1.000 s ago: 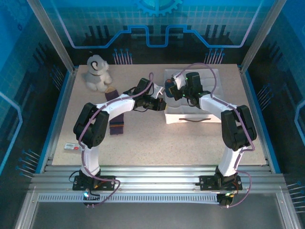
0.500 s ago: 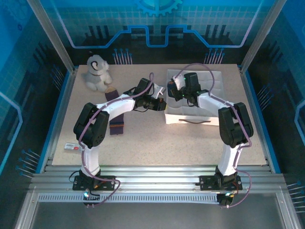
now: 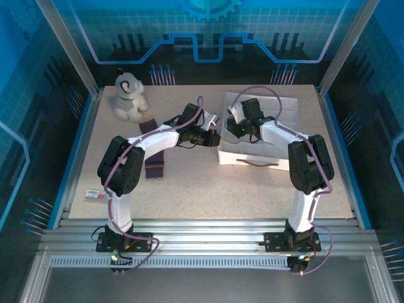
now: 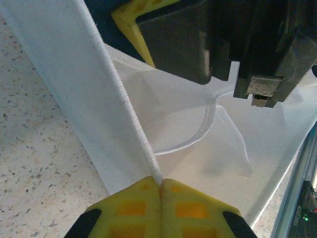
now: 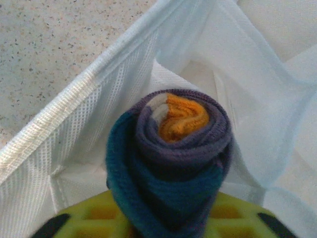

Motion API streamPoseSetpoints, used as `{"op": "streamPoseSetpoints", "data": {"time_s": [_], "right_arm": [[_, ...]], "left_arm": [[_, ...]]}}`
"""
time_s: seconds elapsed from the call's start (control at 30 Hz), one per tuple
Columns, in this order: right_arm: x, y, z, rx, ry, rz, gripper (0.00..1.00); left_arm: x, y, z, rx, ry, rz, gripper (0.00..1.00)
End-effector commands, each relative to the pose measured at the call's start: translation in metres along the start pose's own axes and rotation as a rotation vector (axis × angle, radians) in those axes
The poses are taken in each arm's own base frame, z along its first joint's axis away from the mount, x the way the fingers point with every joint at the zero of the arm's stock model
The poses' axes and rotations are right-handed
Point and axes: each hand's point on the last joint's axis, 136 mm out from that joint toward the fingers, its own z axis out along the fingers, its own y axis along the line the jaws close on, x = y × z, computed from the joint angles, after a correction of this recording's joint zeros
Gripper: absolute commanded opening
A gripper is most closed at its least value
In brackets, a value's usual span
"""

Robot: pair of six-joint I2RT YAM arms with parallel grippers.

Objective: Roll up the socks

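Observation:
A rolled sock, dark purple and navy with orange at its core, stands inside the white mesh bin. It sits between the yellow fingers of my right gripper and hides the gap between them. In the top view the right gripper reaches into the bin's left end. My left gripper is shut on the bin's corded rim, at the bin's left wall. A flat dark purple sock lies on the table under the left arm.
A grey-white plush dog sits at the back left. A small white tag lies near the front left edge. Blue walls enclose the table.
My right gripper has carried the rolled sock from above the bin's left rim down into the bin. The left gripper has kept its hold on the rim.

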Motion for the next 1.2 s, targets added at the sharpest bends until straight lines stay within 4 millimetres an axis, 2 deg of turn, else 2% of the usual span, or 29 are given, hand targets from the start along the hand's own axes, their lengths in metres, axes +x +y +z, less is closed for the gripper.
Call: {"op": "streamPoseSetpoints", "data": {"time_s": [0.0,0.1,0.2,0.33,0.57,0.73,0.93,1.07,1.17], "right_arm": [[0.005,0.008,-0.003,-0.025,0.036,-0.028,0.39],[-0.009,0.014,-0.016,-0.059,-0.044,-0.018,0.50],[-0.031,0.015,-0.036,-0.079,-0.136,-0.007,0.57],[-0.054,0.003,-0.060,-0.060,-0.201,0.031,0.64],[-0.063,-0.025,-0.085,-0.026,-0.202,0.151,0.65],[-0.066,-0.038,-0.104,-0.016,-0.230,0.234,0.64],[-0.069,-0.039,-0.125,-0.028,-0.232,0.274,0.60],[-0.071,-0.030,-0.139,-0.061,-0.236,0.297,0.58],[-0.071,-0.016,-0.144,-0.090,-0.229,0.299,0.56]], "left_arm": [[0.012,0.010,-0.001,-0.051,0.034,-0.027,0.00],[0.010,0.010,-0.001,-0.048,0.028,-0.031,0.00],[0.010,0.010,0.000,-0.047,0.026,-0.036,0.00],[0.008,0.009,0.000,-0.046,0.013,-0.048,0.00],[0.000,0.014,0.001,-0.067,-0.067,-0.113,0.00],[-0.011,0.008,0.005,-0.108,-0.134,-0.125,0.00],[-0.028,-0.010,0.001,-0.118,-0.167,-0.069,0.26],[-0.034,-0.018,-0.020,-0.144,-0.167,0.011,0.33],[-0.034,-0.011,-0.047,-0.181,-0.180,0.025,0.34]]}}
